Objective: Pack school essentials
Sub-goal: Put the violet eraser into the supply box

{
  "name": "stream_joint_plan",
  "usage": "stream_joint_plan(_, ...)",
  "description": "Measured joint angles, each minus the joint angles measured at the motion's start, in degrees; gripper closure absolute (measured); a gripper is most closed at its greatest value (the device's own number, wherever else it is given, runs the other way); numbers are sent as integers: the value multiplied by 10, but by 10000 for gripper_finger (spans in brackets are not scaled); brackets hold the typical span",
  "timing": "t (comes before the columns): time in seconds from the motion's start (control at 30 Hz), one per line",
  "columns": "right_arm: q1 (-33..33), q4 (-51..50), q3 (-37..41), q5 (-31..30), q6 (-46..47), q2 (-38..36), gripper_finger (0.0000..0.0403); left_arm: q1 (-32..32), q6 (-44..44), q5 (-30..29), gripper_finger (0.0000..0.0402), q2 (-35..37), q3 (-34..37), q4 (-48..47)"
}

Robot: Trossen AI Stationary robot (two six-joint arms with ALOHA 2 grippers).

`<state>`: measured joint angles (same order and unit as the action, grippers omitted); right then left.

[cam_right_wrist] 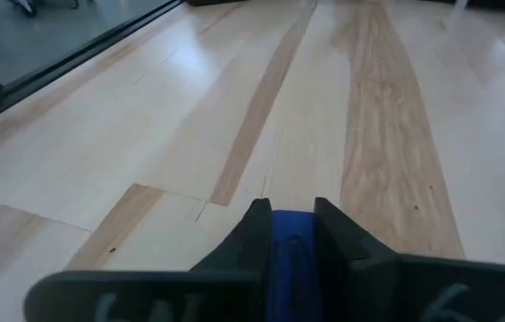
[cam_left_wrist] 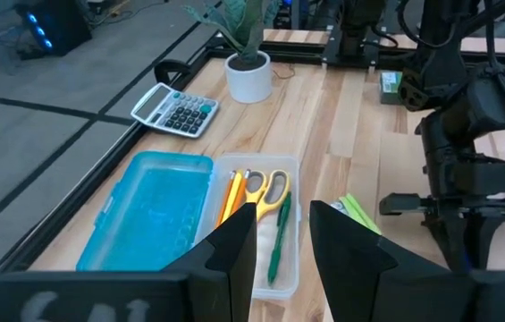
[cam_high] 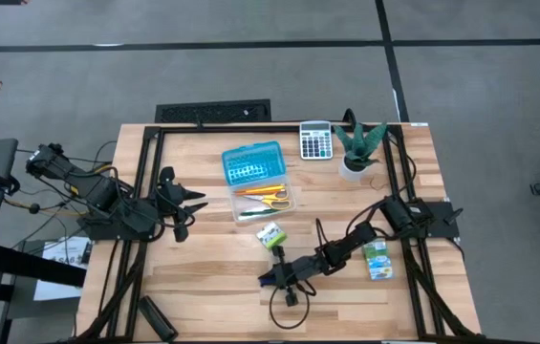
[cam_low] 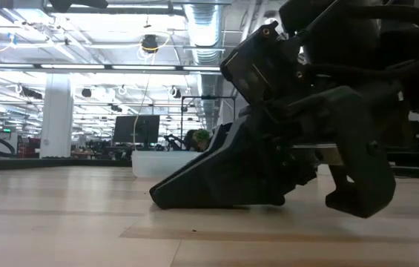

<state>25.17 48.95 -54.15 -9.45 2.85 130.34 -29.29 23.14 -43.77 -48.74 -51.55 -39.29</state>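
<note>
An open pencil case lies at the table's middle far part: its blue lid (cam_high: 252,162) and its clear tray (cam_high: 266,212), which holds yellow-handled scissors (cam_left_wrist: 268,186), orange and yellow pencils (cam_left_wrist: 232,195) and a green pen (cam_left_wrist: 279,234). A green-white block (cam_high: 270,235) lies just near of the tray. The green-blue packet (cam_high: 377,260) lies at the right, beside the right arm. My right gripper (cam_high: 271,278) is low over the table's near middle, shut on a small blue piece (cam_right_wrist: 290,250). My left gripper (cam_high: 189,212) is open, left of the tray, touching nothing. My right gripper pinches the blue piece (cam_right_wrist: 289,234) between its two fingers. The fingers (cam_low: 166,196) slant down from the table's right side, with their tips at the table top. I cannot tell whether the piece rests on the wood.
A grey calculator (cam_high: 315,140) and a potted plant (cam_high: 358,148) stand at the far edge, right of the case. A black object (cam_high: 155,318) lies at the near left corner. Bare wood (cam_right_wrist: 234,107) stretches ahead of the right gripper.
</note>
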Motion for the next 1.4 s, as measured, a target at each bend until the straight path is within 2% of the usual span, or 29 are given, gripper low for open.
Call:
stream_joint_plan(0.23,-12,-1,2,15,-17,-22,349,0,-6,0,301,0,0,-1)
stream_joint_plan(0.6,-69,-32,3,19,-99,-109,348,0,-23,0,301,0,0,-3)
stream_joint_plan(0.83,-152,-53,3,24,-176,-162,346,0,-30,0,301,0,0,-3)
stream_joint_plan(1.0,-243,-52,2,88,-193,-188,345,0,-30,0,301,0,0,-3)
stream_joint_plan(1.2,-329,-11,-1,174,-159,-164,345,0,-48,0,301,0,0,-3)
stream_joint_plan(1.4,-347,9,-58,214,-110,-85,344,0,-56,0,301,0,0,-3)
